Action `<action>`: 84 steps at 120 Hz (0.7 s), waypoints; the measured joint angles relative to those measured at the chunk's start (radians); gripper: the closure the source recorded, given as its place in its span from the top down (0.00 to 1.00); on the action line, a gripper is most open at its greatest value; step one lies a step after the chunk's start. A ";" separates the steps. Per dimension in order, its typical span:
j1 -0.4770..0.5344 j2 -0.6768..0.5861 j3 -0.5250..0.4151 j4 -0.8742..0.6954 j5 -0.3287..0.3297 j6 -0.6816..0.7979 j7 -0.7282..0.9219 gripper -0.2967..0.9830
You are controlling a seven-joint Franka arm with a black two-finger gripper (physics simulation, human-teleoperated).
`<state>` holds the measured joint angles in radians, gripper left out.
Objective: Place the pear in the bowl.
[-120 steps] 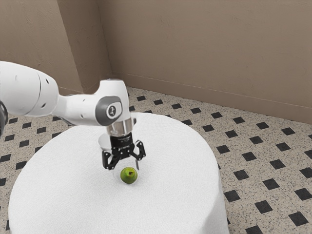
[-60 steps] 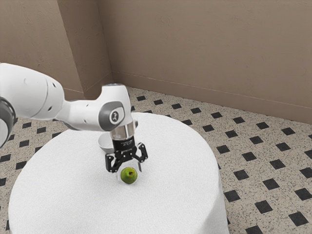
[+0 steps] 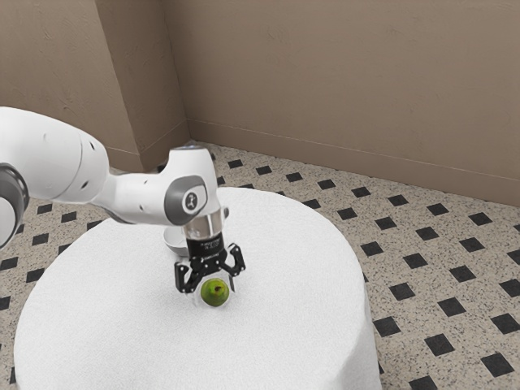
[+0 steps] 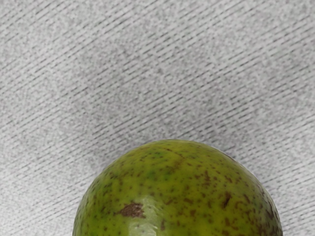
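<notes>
The black claw (image 3: 214,287) is pointing down over the pear (image 3: 214,293), its fingers standing spread at either side of the fruit; the pear is sitting on the round table (image 3: 305,305), outside the bowl (image 3: 174,239); the smooth, pale bowl is resting behind the claw, partly hidden. In the wrist view the pear is swelling into a glossy green dome, its skin carrying dark freckles and rough brown scars; beneath it the white cloth is showing fine slanting ribs; in the exterior view, dark diamonds are dotting the speckled floor (image 3: 435,231).
</notes>
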<state>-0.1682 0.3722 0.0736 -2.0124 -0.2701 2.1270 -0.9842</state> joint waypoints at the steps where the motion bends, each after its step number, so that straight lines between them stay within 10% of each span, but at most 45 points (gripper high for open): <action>1: 0.000 0.000 0.000 0.000 0.000 0.000 0.000 0.77; 84: -0.002 -0.005 0.000 -0.004 0.005 0.021 0.010 0.54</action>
<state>-0.1703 0.3673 0.0735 -2.0159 -0.2649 2.1484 -0.9739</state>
